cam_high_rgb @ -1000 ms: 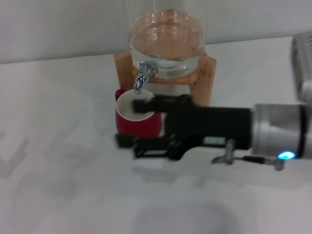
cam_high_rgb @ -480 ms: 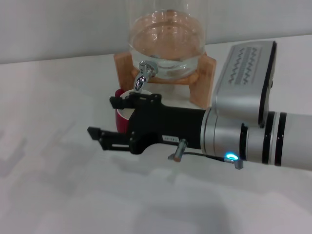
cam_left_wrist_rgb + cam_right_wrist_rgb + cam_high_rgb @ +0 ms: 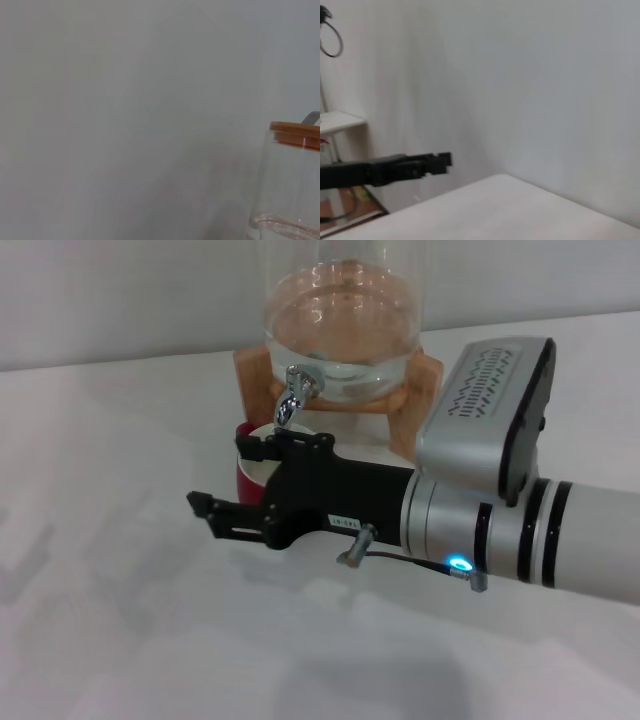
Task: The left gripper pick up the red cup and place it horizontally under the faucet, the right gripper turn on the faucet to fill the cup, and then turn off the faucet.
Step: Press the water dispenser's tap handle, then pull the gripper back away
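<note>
Already the red cup [image 3: 248, 468] stood upright on the bench [image 3: 120, 620] directly under the faucet [image 3: 292, 398], so placing looked done, while my right tool [image 3: 240, 480], fingers spread, hung just before the cup, the lever apparently not yet turned.

Layout: jar at far centre, cup below faucet, arm in front.
Glass jar [image 3: 342, 335] sits on a wooden stand [image 3: 418, 398] at far side of table [image 3: 110, 570]. Faucet [image 3: 293, 397] sticks out on jar's near side; red cup [image 3: 247, 472] stands directly under it. Right gripper [image 3: 235, 483] reaches in from right, just near of cup, partly hiding it.
</note>
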Motion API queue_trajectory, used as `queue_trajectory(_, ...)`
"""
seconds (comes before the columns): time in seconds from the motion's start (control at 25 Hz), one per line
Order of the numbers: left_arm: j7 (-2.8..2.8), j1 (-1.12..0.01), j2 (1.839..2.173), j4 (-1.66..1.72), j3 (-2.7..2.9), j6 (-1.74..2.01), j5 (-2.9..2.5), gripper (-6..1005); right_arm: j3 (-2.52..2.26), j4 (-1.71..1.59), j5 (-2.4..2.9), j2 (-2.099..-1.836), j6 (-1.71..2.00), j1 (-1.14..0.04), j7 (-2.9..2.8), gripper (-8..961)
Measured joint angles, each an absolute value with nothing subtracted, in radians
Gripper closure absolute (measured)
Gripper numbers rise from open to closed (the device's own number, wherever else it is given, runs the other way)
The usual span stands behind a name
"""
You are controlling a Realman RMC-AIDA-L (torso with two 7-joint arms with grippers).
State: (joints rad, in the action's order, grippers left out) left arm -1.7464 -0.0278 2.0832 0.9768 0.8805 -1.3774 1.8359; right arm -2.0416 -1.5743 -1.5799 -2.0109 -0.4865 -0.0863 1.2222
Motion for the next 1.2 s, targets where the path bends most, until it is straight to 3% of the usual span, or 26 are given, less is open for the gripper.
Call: queue_trajectory(1.2,-1.747,-0.035,2.082,0.965,0.882,-1.377,1.827,283,-1.984,-1.523,-1.614,-2.010,-0.454,-0.135,1.243,172)
